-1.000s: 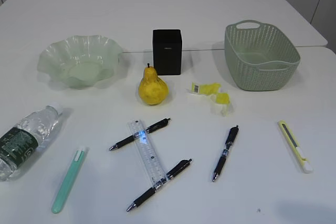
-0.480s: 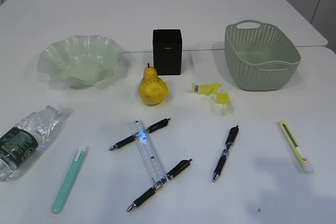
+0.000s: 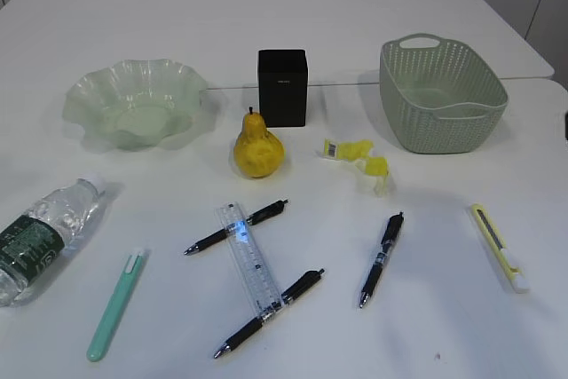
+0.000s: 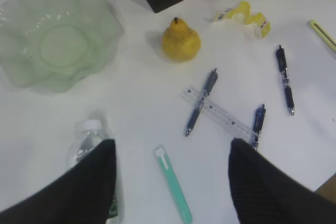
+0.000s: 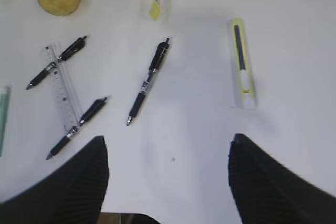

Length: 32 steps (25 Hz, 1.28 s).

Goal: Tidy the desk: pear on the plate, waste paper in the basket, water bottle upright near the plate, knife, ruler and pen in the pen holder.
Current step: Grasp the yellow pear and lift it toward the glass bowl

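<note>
White desk fills every view, and nothing on it has been tidied yet. Both grippers are seen mainly in their own wrist views, held well above the surface with nothing between the fingers.

The left gripper is spread wide. Directly below its gap lies a mint-green knife, its long axis running away from the camera with a slight slant. The water bottle lies on its side just beside the left finger. Further out sit the pear and the plate, the pear apart from the plate and to its right.

The right gripper is likewise held apart. The yellow knife lies ahead of it and toward its right finger, long axis pointing nearly straight away. A black pen lies ahead toward the left.

Each knife is judged nearer to its own side's arm. The pen holder stands at the middle back, within reach of either.
</note>
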Each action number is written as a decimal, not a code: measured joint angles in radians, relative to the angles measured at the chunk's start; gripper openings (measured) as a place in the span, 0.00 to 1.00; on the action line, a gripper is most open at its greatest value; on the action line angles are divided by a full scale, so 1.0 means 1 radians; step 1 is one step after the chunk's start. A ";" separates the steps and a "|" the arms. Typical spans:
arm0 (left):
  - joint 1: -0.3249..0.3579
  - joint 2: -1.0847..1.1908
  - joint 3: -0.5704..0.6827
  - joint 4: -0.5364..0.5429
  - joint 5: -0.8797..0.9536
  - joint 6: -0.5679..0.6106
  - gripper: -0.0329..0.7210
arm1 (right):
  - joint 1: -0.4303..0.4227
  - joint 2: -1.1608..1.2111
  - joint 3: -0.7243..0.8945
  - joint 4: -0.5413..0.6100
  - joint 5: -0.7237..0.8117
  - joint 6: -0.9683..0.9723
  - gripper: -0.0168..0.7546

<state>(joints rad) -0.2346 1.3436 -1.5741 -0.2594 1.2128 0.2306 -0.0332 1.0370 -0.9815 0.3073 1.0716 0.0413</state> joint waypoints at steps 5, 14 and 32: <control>-0.054 0.173 -0.150 0.000 0.029 0.000 0.72 | 0.000 0.082 0.000 0.039 -0.047 -0.004 0.74; -0.098 0.396 -0.221 0.000 0.033 -0.001 0.73 | 0.000 0.192 0.000 0.044 -0.088 -0.151 0.74; -0.172 0.602 -0.263 0.000 -0.150 -0.001 0.74 | 0.000 0.348 0.000 0.044 -0.167 -0.231 0.74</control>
<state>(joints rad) -0.4068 1.9458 -1.8366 -0.2594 1.0625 0.2299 -0.0332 1.3849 -0.9815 0.3509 0.9043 -0.1896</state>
